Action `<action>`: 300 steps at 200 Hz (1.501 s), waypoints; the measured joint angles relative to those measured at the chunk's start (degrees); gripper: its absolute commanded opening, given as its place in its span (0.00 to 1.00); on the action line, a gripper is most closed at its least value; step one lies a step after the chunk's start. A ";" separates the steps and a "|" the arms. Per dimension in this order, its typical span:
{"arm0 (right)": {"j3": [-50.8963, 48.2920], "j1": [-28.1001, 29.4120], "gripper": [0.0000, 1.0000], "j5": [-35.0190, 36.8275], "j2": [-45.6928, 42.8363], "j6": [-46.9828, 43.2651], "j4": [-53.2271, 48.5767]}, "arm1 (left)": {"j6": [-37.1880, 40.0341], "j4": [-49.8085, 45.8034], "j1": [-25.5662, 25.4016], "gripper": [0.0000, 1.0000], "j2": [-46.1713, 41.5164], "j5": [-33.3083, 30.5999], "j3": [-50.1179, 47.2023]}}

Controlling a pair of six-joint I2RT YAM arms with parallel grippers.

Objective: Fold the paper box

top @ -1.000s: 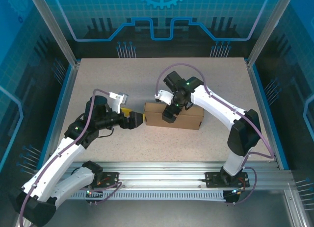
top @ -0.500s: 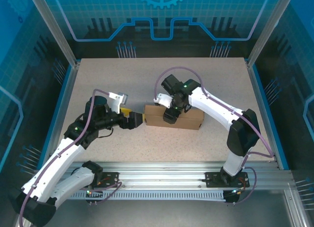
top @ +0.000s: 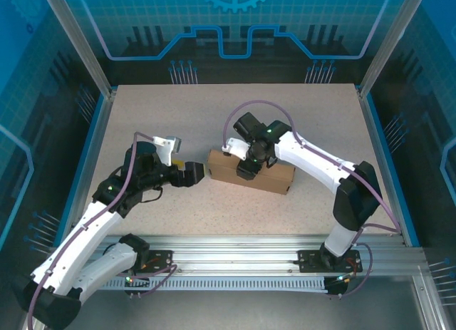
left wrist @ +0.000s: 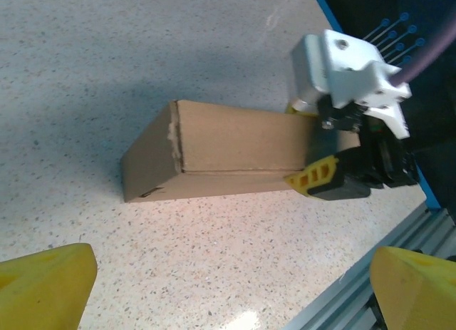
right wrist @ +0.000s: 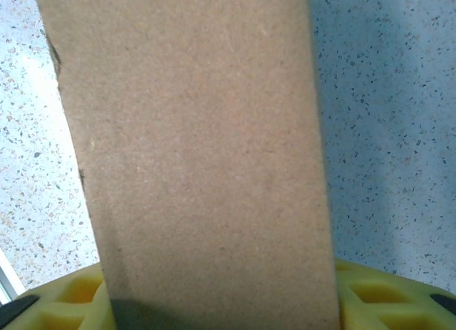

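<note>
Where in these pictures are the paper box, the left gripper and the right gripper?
paper box (top: 274, 177): top external view, bare cardboard toward its right end.
left gripper (top: 197, 172): top external view, midway between its fingertips.
right gripper (top: 246, 169): top external view, midway between its fingertips, at the box.

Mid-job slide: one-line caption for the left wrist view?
Open left gripper faces the brown corrugated cardboard box on the speckled table; the right gripper straddles it.

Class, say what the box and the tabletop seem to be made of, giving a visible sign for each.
The box: brown cardboard, matte; fibrous face, ragged corner edge. The tabletop: probably speckled stone or laminate, faintly glossy; it shows a glare spot.
</note>
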 measured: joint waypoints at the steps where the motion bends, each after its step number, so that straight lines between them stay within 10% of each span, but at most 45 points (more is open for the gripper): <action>1: -0.17 0.04 0.46 0.02 -0.15 0.04 0.15 | -0.11 -0.11 0.00 0.99 0.00 -0.15 0.02; 300: -14.40 6.47 0.49 30.40 -0.59 -2.21 30.21 | -7.21 1.22 0.37 0.99 4.81 -3.28 0.52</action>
